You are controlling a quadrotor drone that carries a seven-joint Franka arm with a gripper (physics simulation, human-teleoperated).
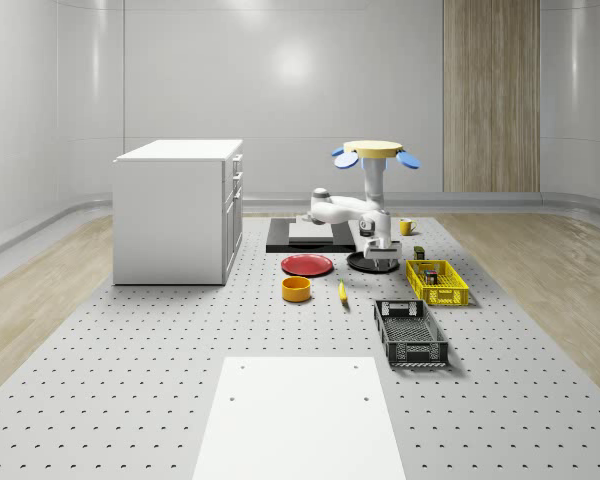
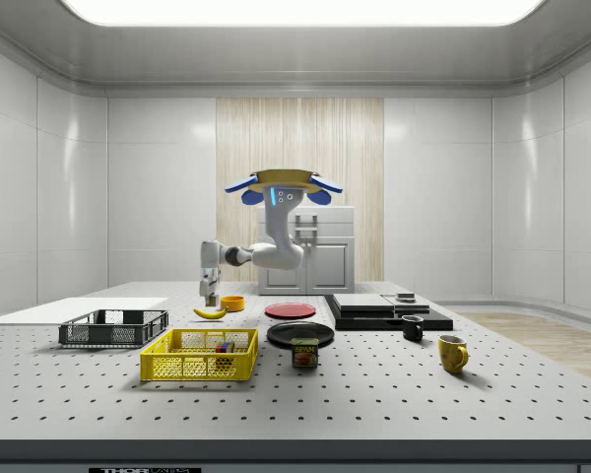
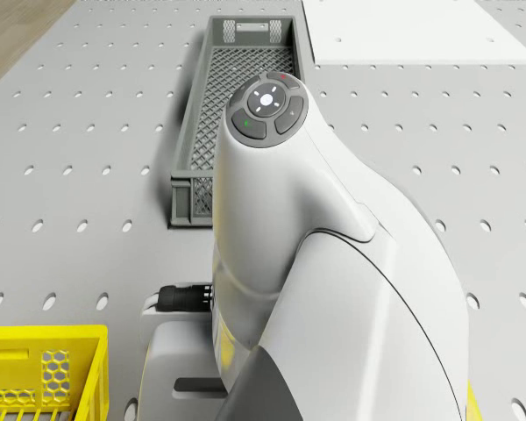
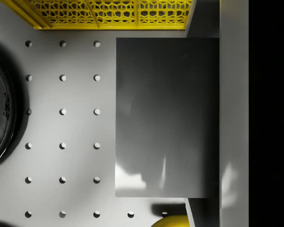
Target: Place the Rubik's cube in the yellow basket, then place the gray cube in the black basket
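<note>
"Where was the gray cube (image 4: 163,116)?"

"Straight under the tool (image 1: 379,260), seen from the wrist view close up, with a long side wall of the yellow basket (image 1: 437,282) just beside it on one side and the rim of the black plate (image 4: 0,109) on another. A banana (image 2: 210,312) lay near as well. Whether the tool stood apart or was clamped on the cube, I could not tell, nor whether the cube rested on the table (image 1: 130,400) or hung clear of it."

"And the drone (image 1: 372,150)?"

"Hovering over the far side of the plate, arm bent down in front of it. The Rubik's cube (image 2: 222,347) seemed to lie in the yellow basket (so I judged the first half done)."

"Which way to the target, then?"

"The black basket (image 1: 410,335) lay toward the whole-scene view's bottom from the tool, a little to its right, past the yellow basket. Its long axis ran nearly along that line, so I judged the carry would meet its short end wall first."
</note>
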